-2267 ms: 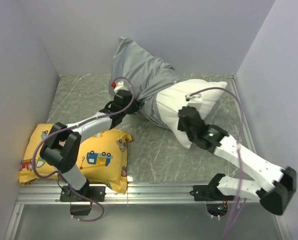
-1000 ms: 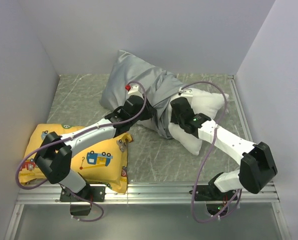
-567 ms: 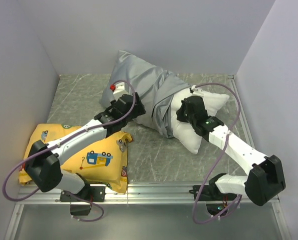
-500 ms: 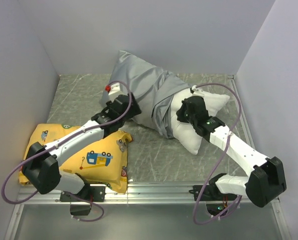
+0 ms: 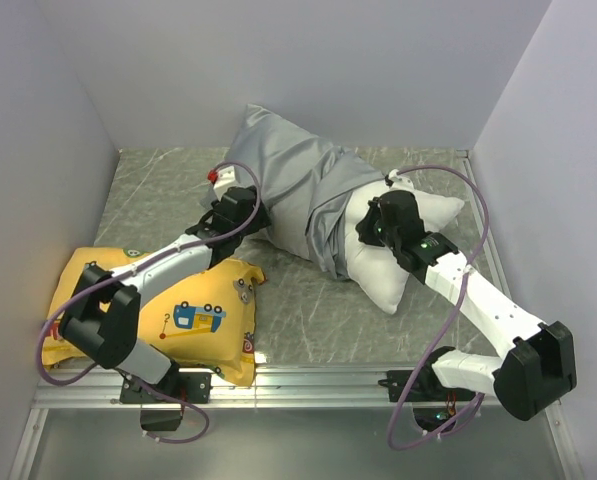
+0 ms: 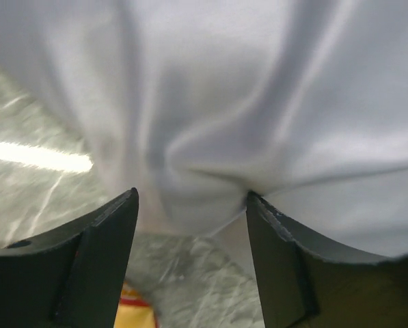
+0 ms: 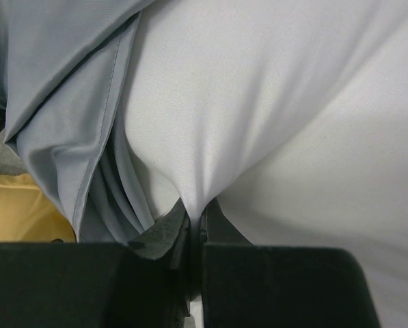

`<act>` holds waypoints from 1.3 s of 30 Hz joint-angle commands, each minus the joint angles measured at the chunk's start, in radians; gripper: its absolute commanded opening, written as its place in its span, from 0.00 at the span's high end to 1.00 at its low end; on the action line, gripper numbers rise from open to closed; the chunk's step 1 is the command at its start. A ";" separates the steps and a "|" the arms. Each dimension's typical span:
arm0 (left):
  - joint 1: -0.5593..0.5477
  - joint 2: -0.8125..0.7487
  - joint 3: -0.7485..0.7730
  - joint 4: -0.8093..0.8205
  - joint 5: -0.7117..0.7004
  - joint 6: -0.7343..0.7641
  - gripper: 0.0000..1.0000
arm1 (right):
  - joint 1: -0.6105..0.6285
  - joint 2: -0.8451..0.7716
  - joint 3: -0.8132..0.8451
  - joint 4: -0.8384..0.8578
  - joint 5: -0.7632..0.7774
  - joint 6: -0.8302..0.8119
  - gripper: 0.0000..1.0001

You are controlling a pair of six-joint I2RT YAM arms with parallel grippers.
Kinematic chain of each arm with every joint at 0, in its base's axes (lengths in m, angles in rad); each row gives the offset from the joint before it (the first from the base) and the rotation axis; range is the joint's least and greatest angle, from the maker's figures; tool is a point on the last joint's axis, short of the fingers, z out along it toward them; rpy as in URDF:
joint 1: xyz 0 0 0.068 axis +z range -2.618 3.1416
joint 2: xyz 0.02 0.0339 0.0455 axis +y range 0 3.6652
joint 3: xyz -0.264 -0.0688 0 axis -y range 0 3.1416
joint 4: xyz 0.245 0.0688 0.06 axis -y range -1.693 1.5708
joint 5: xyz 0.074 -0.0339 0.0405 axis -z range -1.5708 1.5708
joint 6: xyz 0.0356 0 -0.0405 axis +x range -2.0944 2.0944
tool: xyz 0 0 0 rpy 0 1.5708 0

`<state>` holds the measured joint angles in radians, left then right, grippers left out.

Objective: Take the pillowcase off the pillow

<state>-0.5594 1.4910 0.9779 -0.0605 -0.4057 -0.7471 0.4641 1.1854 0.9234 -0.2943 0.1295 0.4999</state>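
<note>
The grey pillowcase (image 5: 293, 175) covers the back-left part of the white pillow (image 5: 383, 275), whose bare right end lies on the floor. My left gripper (image 5: 261, 222) sits at the pillowcase's lower left edge. In the left wrist view this gripper (image 6: 190, 205) stands open, and its right fingertip (image 6: 258, 205) touches the grey pillowcase (image 6: 210, 102), with floor showing between the jaws. My right gripper (image 5: 368, 236) is on the bare pillow beside the case's opening. The right wrist view shows the gripper (image 7: 193, 213) shut on a pinch of the pillow (image 7: 279, 102), next to the pillowcase (image 7: 60, 89) hem.
A yellow cushion (image 5: 193, 315) printed with cartoon vehicles lies at the front left under the left arm; it also shows in the right wrist view as the yellow cushion (image 7: 19, 205). Plain walls close the back and both sides. A metal rail (image 5: 298, 380) runs along the front.
My left gripper has moved slightly left along the pillowcase's lower edge. The right gripper has shut on the pillow and moved slightly toward the back.
</note>
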 commanded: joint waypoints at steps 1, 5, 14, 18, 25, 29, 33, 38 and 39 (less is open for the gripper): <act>0.003 0.014 -0.001 0.165 0.068 0.055 0.34 | -0.005 -0.029 0.052 0.023 -0.013 -0.004 1.00; 0.022 0.086 0.070 0.018 -0.031 0.003 0.94 | -0.012 -0.035 0.063 0.017 -0.011 -0.011 1.00; 0.253 0.075 0.151 -0.139 -0.111 -0.141 0.99 | -0.057 -0.096 0.078 -0.043 0.018 -0.032 1.00; 0.462 0.037 0.172 -0.170 -0.035 -0.186 0.99 | -0.139 -0.165 0.077 -0.092 0.004 -0.037 1.00; 0.678 0.044 0.208 -0.180 0.085 -0.212 0.99 | -0.234 -0.244 0.065 -0.118 -0.016 -0.046 1.00; 0.665 0.034 0.153 -0.080 0.212 -0.199 1.00 | -0.234 -0.208 0.014 -0.085 -0.056 -0.037 1.00; 0.630 0.000 0.127 -0.038 0.286 -0.189 0.99 | -0.210 -0.202 -0.058 -0.017 -0.103 -0.023 1.00; 0.573 -0.066 0.180 -0.077 0.229 -0.129 0.50 | -0.015 -0.176 -0.176 0.053 -0.024 0.031 1.00; 0.566 -0.093 0.191 -0.082 0.196 -0.117 0.44 | 0.051 -0.162 -0.198 0.101 -0.024 0.058 1.00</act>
<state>0.0208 1.4906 1.1091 -0.2134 -0.0883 -0.9127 0.4049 1.0061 0.7845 -0.2775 0.0185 0.5201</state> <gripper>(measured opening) 0.504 0.042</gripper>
